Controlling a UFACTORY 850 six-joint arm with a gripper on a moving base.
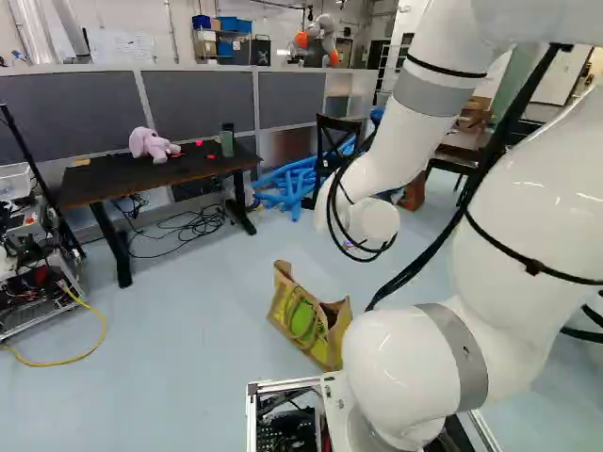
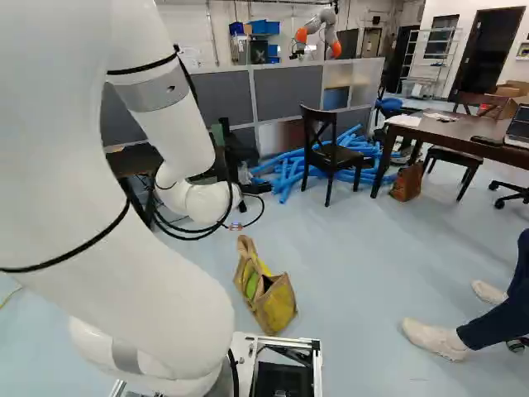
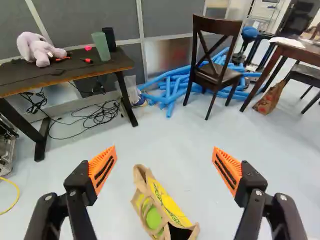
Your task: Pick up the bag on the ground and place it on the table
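Just past the end effector (image 3: 164, 150), down on the floor (image 3: 185, 145), there's the bag (image 3: 179, 212), a tan one with green and yellow on it; looking along the gripper it lines up in the space between the two fingers, a bit nearer the finger on the left. The end effector itself is released, fingers spread really wide, with the orange pads (image 3: 102, 167) facing each other well apart; both stand clear of the bag, so honestly nothing's being gripped. Farther ahead of it and off to its left is the tabletop (image 3: 80, 74), with a pinkish plush toy (image 3: 39, 49) sitting on it, plus a green cup (image 3: 101, 47) right by a black one (image 3: 109, 40); pretty much straight ahead and a little right, beyond the bag, you've got a dark wooden chair (image 3: 216, 76) near a pile of blue tubes (image 3: 172, 91).
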